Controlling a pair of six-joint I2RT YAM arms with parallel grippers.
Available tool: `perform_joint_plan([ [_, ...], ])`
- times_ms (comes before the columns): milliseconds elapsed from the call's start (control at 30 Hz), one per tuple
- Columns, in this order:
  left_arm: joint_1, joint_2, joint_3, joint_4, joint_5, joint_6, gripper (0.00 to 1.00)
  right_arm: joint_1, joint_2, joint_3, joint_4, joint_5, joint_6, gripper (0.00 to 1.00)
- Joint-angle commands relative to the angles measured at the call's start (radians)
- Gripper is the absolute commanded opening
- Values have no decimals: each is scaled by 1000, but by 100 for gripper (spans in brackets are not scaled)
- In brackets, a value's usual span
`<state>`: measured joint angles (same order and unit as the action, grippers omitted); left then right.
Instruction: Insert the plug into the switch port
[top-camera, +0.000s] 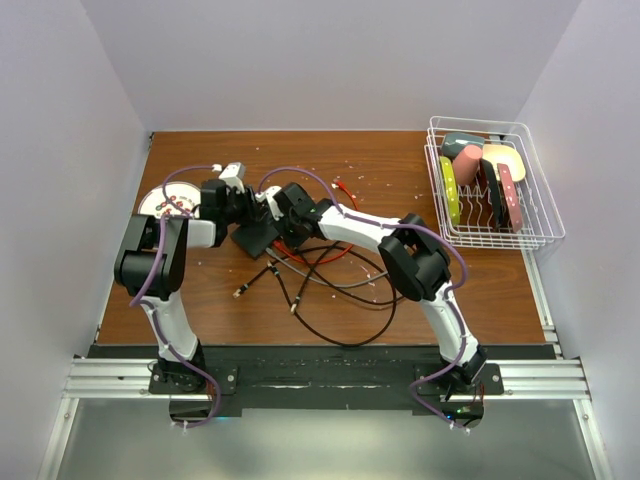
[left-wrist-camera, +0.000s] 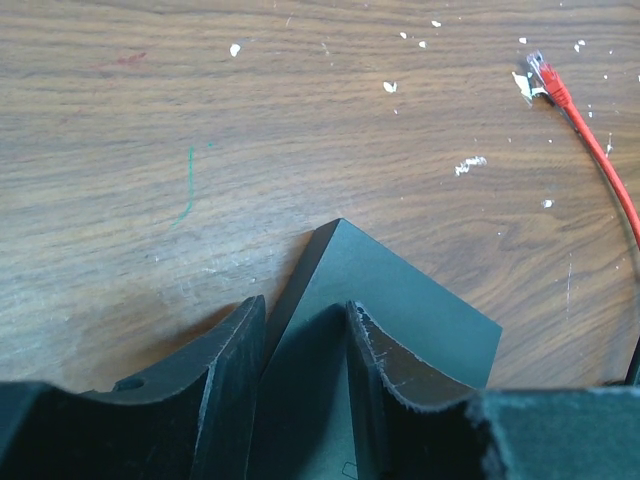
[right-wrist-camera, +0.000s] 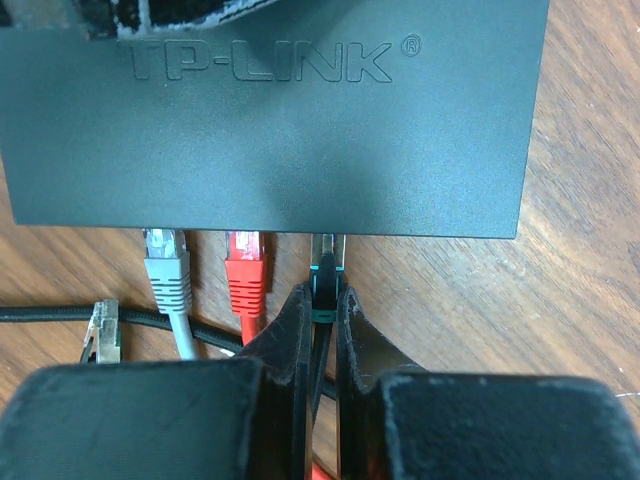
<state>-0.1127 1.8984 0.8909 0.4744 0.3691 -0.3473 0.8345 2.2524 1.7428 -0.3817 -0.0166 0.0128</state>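
Observation:
The black TP-LINK switch (right-wrist-camera: 270, 130) lies on the wooden table, its port edge facing my right gripper (right-wrist-camera: 320, 295). That gripper is shut on a black plug with a teal band (right-wrist-camera: 325, 268). The plug's tip meets the switch's edge, to the right of a red plug (right-wrist-camera: 246, 265) and a grey plug (right-wrist-camera: 166, 262) that sit in ports. The port openings are hidden under the edge. My left gripper (left-wrist-camera: 305, 315) is shut across a corner of the switch (left-wrist-camera: 400, 300). In the top view both grippers meet at the switch (top-camera: 255, 238).
A loose clear plug (right-wrist-camera: 101, 330) on a black cable lies left of my right gripper. A red cable's free plug (left-wrist-camera: 547, 76) lies on the table. Tangled cables (top-camera: 320, 270) spread across the middle. A wire rack (top-camera: 535, 225) of dishes stands back right, a white disc (top-camera: 160, 203) back left.

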Motion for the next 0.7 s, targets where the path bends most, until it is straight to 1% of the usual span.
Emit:
perform_joint_plan([
  [0,-47,48,-6,-132,148,-22,38,17,-76,3,308,-65,35,0],
  [367,-47,64,6,-181,157,-22,30,11,-39,57,343,-48,53,0],
  [667,-48,87,16,-223,179,-22,30,-11,-19,104,356,-51,53,0],
])
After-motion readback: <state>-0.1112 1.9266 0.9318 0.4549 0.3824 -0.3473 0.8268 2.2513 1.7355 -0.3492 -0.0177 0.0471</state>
